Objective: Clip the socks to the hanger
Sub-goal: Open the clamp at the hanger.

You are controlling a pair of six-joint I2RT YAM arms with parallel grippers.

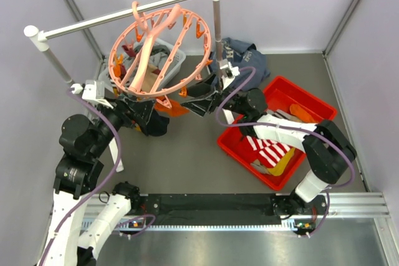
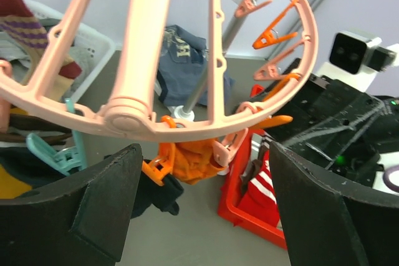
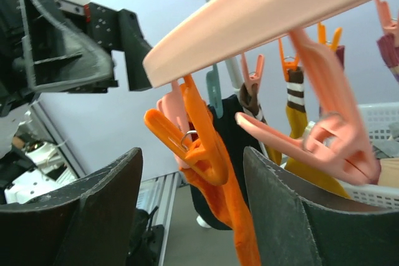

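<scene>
R arm (image 1: pixel 280 130) outstretched (twd hanger (image 1: pixel 148 45))

We find the hanger (image 1: pixel 148 47) hung on the rail stand (image 1: pixel 124 15), a laundry basket (image 1: pixel 177 61) behind it, a garment (image 1: pixel 244 57) to its right, and socks (image 1: pixel 268 149) in the crate (image 1: pixel 310 96) at near right.

The right gripper (image 3: pixel 192 175) is closing; an orange clip peg (image 3: pixel 182 138) hangs between its fingers, holding an orange sock (image 3: pixel 243 238) under the hanger (image 3: pixel 268 4)
</scene>
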